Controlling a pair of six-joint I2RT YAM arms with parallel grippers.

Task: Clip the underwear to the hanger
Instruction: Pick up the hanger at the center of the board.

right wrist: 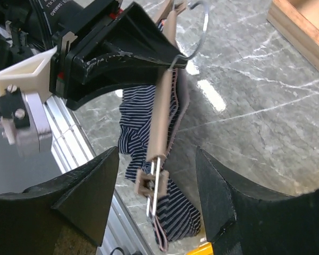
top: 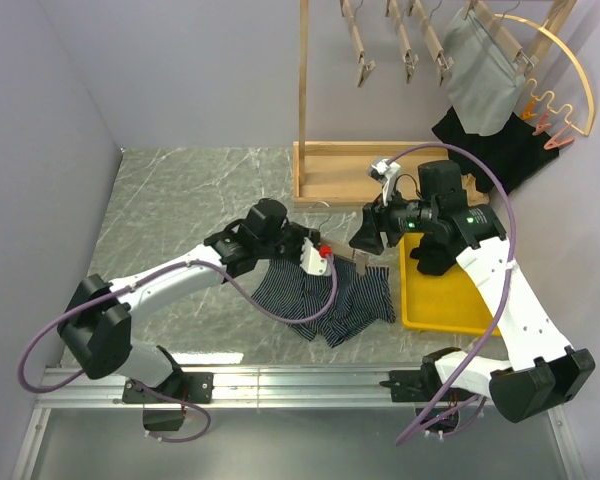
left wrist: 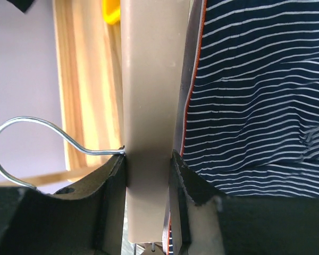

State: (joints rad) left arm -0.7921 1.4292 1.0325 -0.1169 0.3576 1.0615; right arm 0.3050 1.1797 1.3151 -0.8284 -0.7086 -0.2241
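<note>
- The worktop (top: 180,200) is grey, marble-patterned and glossy, closed in by plain lilac walls (top: 50,120), with a metal rail (top: 280,380) along its near edge.
- A wooden rack (top: 315,150) stands at the far side. A grey garment (top: 480,70) hangs from it, and a yellow tray (top: 440,305) sits to the right.
- The striped underwear (top: 350,300) hangs from the hanger that the left claw holds above the worktop, its right edge just beside the tray.
- Only the top view shows this layout and both arms meeting mid-worktop.
- Both wrist views show the left claw (left wrist: 148,170) pinching the tan bar of the hanger (left wrist: 149,95). The wire hook (left wrist: 21,138) curls off to one side, and the striped cloth lies against the other.
- The right wrist view alone shows the right claw (right wrist: 157,159) spread wide, its fingers either side of the hanger's lower end and touching nothing.
- A clip (right wrist: 151,186) with a metal spring sits at that end. I cannot tell whether it grips the cloth.
</note>
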